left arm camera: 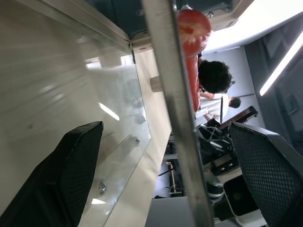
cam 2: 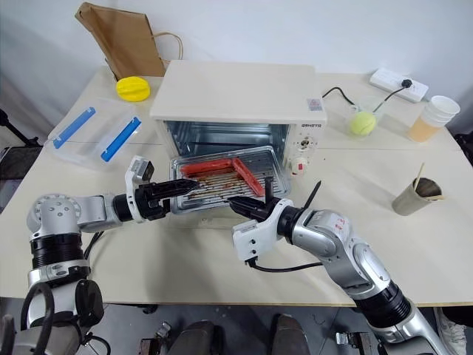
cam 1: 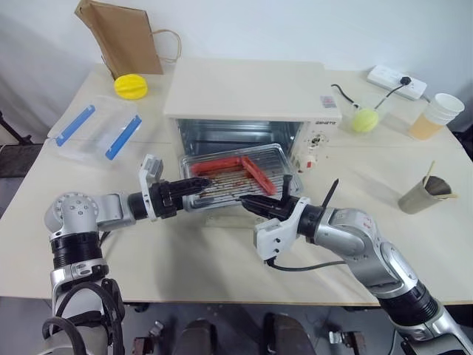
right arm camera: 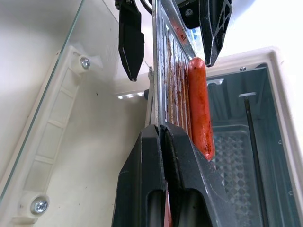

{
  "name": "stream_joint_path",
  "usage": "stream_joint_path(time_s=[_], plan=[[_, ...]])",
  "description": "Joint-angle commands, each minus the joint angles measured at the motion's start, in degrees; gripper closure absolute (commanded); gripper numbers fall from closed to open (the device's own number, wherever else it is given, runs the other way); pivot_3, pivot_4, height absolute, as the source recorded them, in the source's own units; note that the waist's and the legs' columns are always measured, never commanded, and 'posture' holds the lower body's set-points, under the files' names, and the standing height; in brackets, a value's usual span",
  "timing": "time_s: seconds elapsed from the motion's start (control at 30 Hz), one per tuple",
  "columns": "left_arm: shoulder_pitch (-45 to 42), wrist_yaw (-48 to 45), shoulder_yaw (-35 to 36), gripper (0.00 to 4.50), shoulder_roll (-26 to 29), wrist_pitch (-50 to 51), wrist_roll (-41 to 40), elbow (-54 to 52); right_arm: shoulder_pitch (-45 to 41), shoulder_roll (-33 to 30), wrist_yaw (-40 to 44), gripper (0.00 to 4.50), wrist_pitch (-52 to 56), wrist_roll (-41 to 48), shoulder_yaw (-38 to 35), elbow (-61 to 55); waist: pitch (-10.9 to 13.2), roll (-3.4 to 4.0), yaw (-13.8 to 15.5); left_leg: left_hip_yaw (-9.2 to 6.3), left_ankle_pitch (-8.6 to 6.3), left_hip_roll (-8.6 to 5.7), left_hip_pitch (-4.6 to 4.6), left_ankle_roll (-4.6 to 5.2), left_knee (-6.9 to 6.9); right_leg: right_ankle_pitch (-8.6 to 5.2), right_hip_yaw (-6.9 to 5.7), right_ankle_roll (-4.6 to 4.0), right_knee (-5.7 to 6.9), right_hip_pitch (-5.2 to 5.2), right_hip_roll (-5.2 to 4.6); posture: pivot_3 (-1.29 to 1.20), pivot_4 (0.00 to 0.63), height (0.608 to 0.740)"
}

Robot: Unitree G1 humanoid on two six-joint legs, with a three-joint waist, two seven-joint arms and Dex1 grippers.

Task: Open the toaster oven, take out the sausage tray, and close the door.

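- The sausage tray (cam 1: 236, 177) hung at the mouth of the toaster oven (cam 1: 247, 111), drawn out over the lowered door (right arm camera: 42, 137), its long axis running from nine to three o'clock across the head camera's view.
- The right gripper (cam 1: 255, 205) was clamped tight on the tray's near rim, at about five o'clock from the tray's middle; the right wrist view showed its fingers pressed together on the metal edge, a red sausage (right arm camera: 200, 106) lying just beyond them.
- The left gripper (cam 1: 194, 186) stood with its jaws spread wide and nothing in them, straddling the tray's left edge at about eight o'clock, one finger above the rim and one below.
- Judged from this, the coming move turned on that left edge: the rim already ran between the open fingers, so a squeeze there would give a second hold, though the left wrist view was too skewed to say whether either pad touched metal.
- Both arms were about equally near; the right alone carried the tray.
- Around the oven: a clear plastic box (cam 1: 96, 129) with blue clips at ten o'clock, a yellow object (cam 1: 131, 86) and a brown paper bag (cam 1: 122, 37) at eleven, a tennis ball (cam 1: 363, 120) and cups (cam 1: 436, 116) at two, all well apart.
- The open door lay directly beneath the tray, the one thing in the path of a lift outward.
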Motion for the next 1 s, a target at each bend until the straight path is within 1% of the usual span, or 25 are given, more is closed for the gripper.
stream_joint_path(time_s=[0.03, 0.1, 0.17, 0.3, 0.4, 0.5, 0.53, 0.67, 0.77, 0.83, 0.87, 1.0], plan=[[-0.69, 1.96, 2.57, 0.37, -0.39, 0.47, -2.72, 0.43, -1.12, -0.19, -0.13, 4.5, -0.93, 1.33, -1.48, -1.19, 0.0, 0.0, 0.01, 0.0, 0.0, 0.0, 0.0, 0.0, 0.0, 0.0, 0.0, 0.0, 0.0, 0.0, 0.0, 0.0, 0.15, 0.74], [-0.38, 3.17, 3.26, 0.71, -0.77, 0.47, -4.21, 0.91, -1.11, 0.01, 0.03, 4.5, -1.01, 1.47, -1.32, -1.03, 0.0, 0.0, 0.01, 0.0, 0.0, 0.0, 0.0, -0.01, 0.0, 0.0, 0.01, 0.0, 0.0, 0.0, 0.0, 0.0, 0.15, 0.74], [-0.61, 5.63, 5.43, 1.38, -2.32, 0.47, -5.14, 1.5, -1.1, 0.22, 0.12, 4.5, -0.93, 1.58, -1.18, -0.98, 0.0, 0.0, 0.01, -0.01, 0.01, 0.0, 0.01, -0.01, 0.01, 0.0, 0.02, 0.0, 0.0, 0.0, 0.0, 0.0, 0.15, 0.74], [0.6, 8.53, 5.08, 2.55, -3.64, 0.47, -7.32, 0.45, -1.34, 0.23, 0.15, 4.5, -1.18, 1.69, -1.08, -0.72, 0.0, 0.0, 0.07, -0.02, 0.01, -0.01, 0.01, -0.01, 0.02, 0.0, 0.05, 0.0, 0.0, 0.0, -0.02, 0.0, 0.15, 0.74], [1.28, 11.22, 5.8, 3.5, -4.63, 0.47, -10.0, 0.78, -1.36, 0.26, 0.24, 4.5, -1.15, 1.97, -1.07, -0.64, 0.0, 0.0, 0.04, -0.02, 0.01, -0.01, 0.03, -0.01, 0.02, 0.0, 0.07, 0.0, 0.0, 0.0, -0.02, 0.0, 0.15, 0.74], [1.56, 14.36, 6.89, 4.36, -5.21, 0.47, -11.82, 1.24, -1.08, 0.4, 0.97, 4.5, -0.4, 3.38, -1.38, -0.75, 0.0, -0.01, 0.03, -0.02, 0.01, -0.01, 0.03, -0.01, 0.02, 0.0, 0.08, 0.0, 0.0, 0.0, -0.02, 0.0, 0.15, 0.74], [1.62, 15.59, 7.25, 4.47, -5.32, 0.47, -12.75, 1.68, -0.88, 0.54, 1.46, 4.5, 0.23, 4.26, -1.65, -0.88, 0.0, -0.01, 0.06, -0.02, 0.01, -0.01, 0.03, -0.01, 0.02, 0.0, 0.08, 0.0, 0.0, 0.0, -0.01, 0.0, 0.15, 0.74], [1.81, 19.5, 8.09, 4.47, -4.83, 0.47, -17.14, 4.07, -0.43, 0.63, 2.95, 4.5, 2.45, 7.51, -2.55, -1.6, 0.0, -0.01, 0.04, -0.04, 0.01, -0.01, 0.05, -0.01, 0.02, 0.0, 0.1, 0.0, 0.01, 0.0, -0.02, 0.0, 0.15, 0.74], [1.45, 22.91, 9.77, 4.5, -4.21, 0.47, -19.66, 6.9, -0.07, 0.55, 3.59, 3.77, 4.36, 10.26, -3.64, -2.53, 0.0, -0.01, 0.04, -0.05, 0.01, -0.01, 0.06, -0.01, 0.02, 0.0, 0.1, 0.0, 0.02, 0.0, -0.02, 0.0, 0.15, 0.74], [1.8, 24.43, 10.34, 4.5, -3.14, 0.47, -22.04, 8.69, 0.48, -0.25, 4.05, 3.13, 4.46, 12.41, -4.94, -3.16, 0.0, -0.01, 0.05, -0.06, 0.01, -0.01, 0.06, -0.01, 0.01, 0.0, 0.1, 0.0, 0.02, 0.0, -0.02, 0.0, 0.15, 0.74], [2.12, 25.01, 10.39, 4.5, -2.48, 0.47, -23.74, 9.59, 1.01, -0.84, 4.39, 2.71, 4.34, 13.74, -5.98, -3.44, 0.0, -0.01, 0.02, -0.06, 0.01, -0.01, 0.07, -0.01, 0.01, 0.0, 0.1, 0.0, 0.02, 0.0, -0.02, 0.0, 0.15, 0.74], [5.91, 25.59, 8.54, 4.5, 1.67, 0.47, -31.6, 10.25, 4.65, -3.13, 5.86, 1.42, 3.03, 20.85, -10.85, -4.36, 0.0, -0.01, -0.02, -0.11, 0.0, 0.0, 0.1, -0.02, -0.05, 0.0, 0.13, 0.0, 0.01, -0.01, -0.02, 0.0, 0.15, 0.74]])
